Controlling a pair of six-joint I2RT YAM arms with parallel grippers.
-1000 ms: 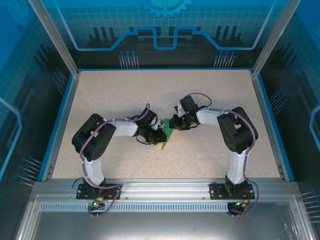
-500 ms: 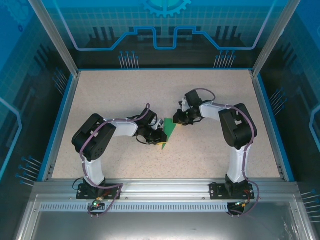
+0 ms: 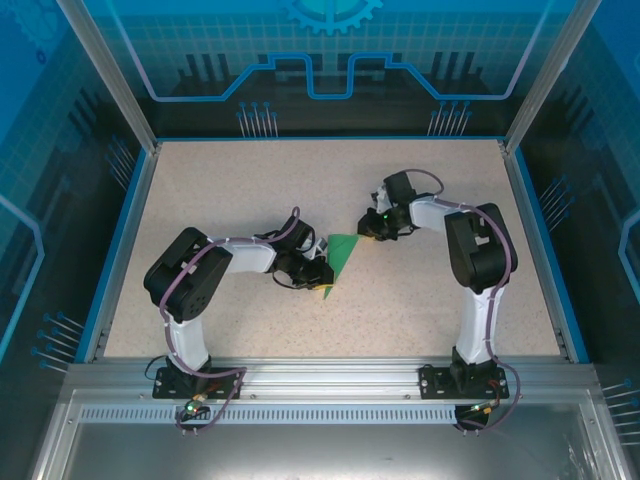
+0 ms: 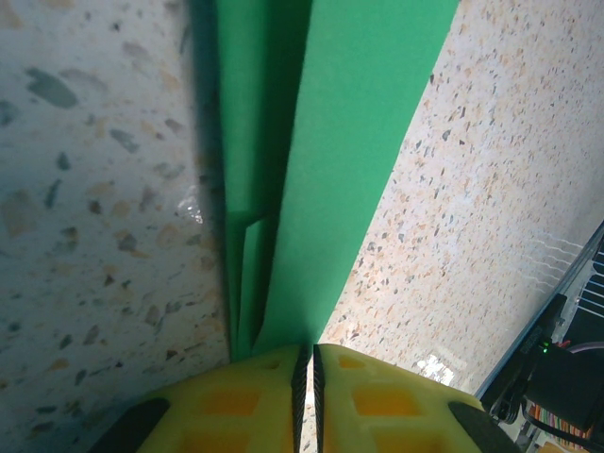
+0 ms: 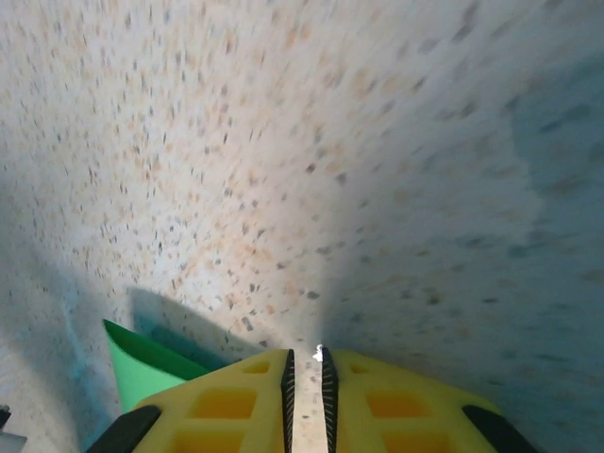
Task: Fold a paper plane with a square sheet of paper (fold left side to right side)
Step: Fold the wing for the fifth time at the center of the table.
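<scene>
The square sheet of paper point(image 3: 345, 255) is a creased green triangle in the middle of the table, its point toward the near side. In the left wrist view the paper point(image 4: 349, 142) runs as layered folded strips away from the yellow fingers point(image 4: 245, 401). My left gripper point(image 3: 322, 277) point(image 4: 307, 351) is shut at the paper's near tip, the left finger lying over the paper and only bare table showing in the thin slit between the jaws. My right gripper point(image 3: 368, 230) point(image 5: 305, 354) is shut and low over the table at the paper's far right corner. A green corner point(image 5: 142, 373) shows beside its left finger.
The speckled tabletop point(image 3: 250, 190) is bordered by a blue rim point(image 3: 120, 250) and glass walls. Both arms reach inward from their bases at the near edge, with elbows out to the sides. The right arm's dark body point(image 4: 557, 373) shows at the left wrist view's lower right.
My right gripper has moved right and toward the back, off the paper's top. The green shape now shows wider toward the right. The left gripper has stayed put.
</scene>
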